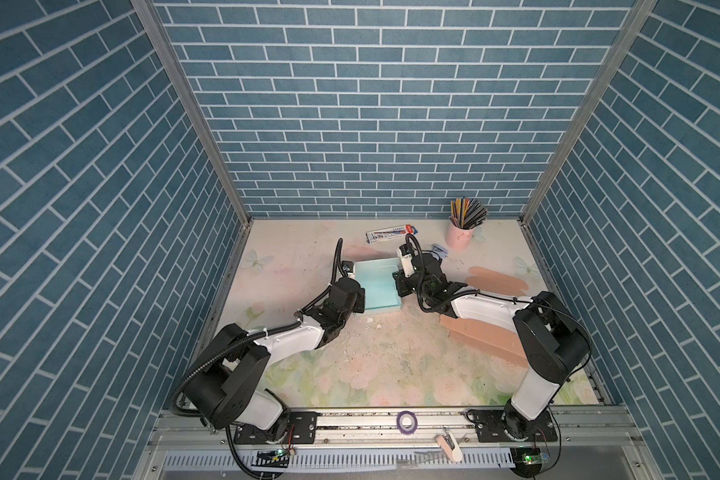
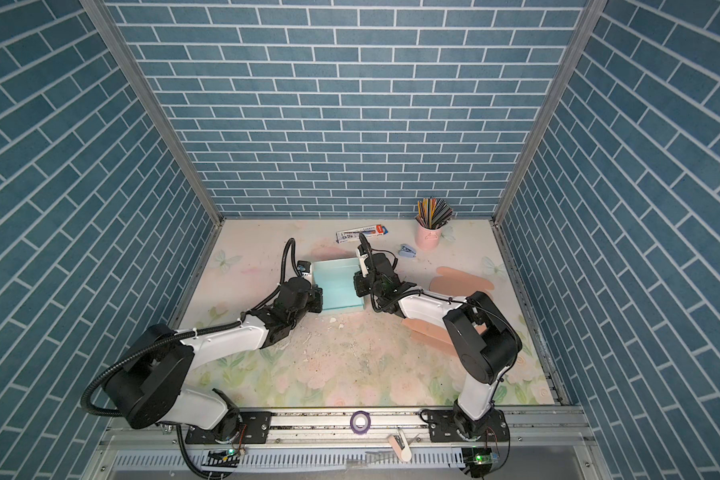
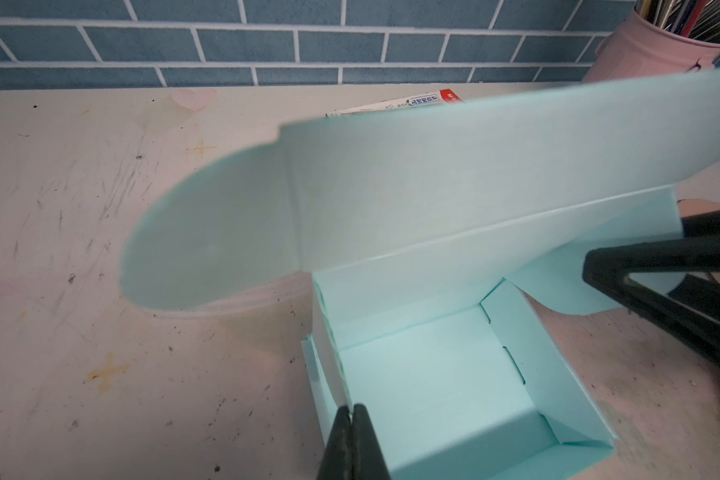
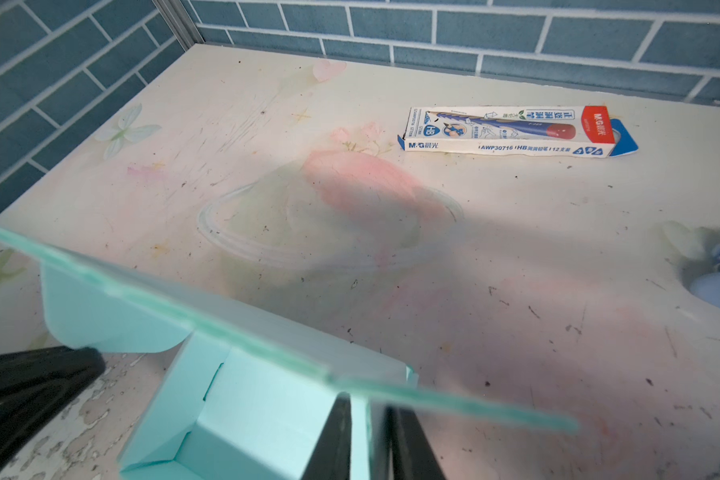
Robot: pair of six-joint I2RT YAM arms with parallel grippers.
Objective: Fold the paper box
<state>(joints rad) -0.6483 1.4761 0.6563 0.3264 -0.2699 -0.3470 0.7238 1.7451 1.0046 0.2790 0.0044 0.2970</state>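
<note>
box loc: paper box (image 1: 378, 291) mid-table (image 1: 371, 365), betw both arms; base formed, lid (image 3: 474, 166) standing up.
L pincer: left gripper (image 3: 352, 417) pinched tight on left wall.
R pincer: right gripper (image 4: 366, 419) jaws a crack apart astride right wall; no firm hold seen.
risk: R side slack, so right wall could spring out or lid flop; hard L pinch could crease card or drag box.
matl: thin matte teal card, scored folds, rounded ear flap (image 3: 192, 232).

On the floral counter (image 2: 350, 365) sits a teal paper box (image 2: 336, 291), open-topped. The left tool (image 2: 317, 300) meets its left wall and the right tool (image 2: 358, 286) its right wall. Behind them lie a pencil carton (image 2: 360, 232) and a pink cup of pencils (image 2: 429, 237). Flat pink cardboard (image 2: 458, 284) lies to the right.
</note>
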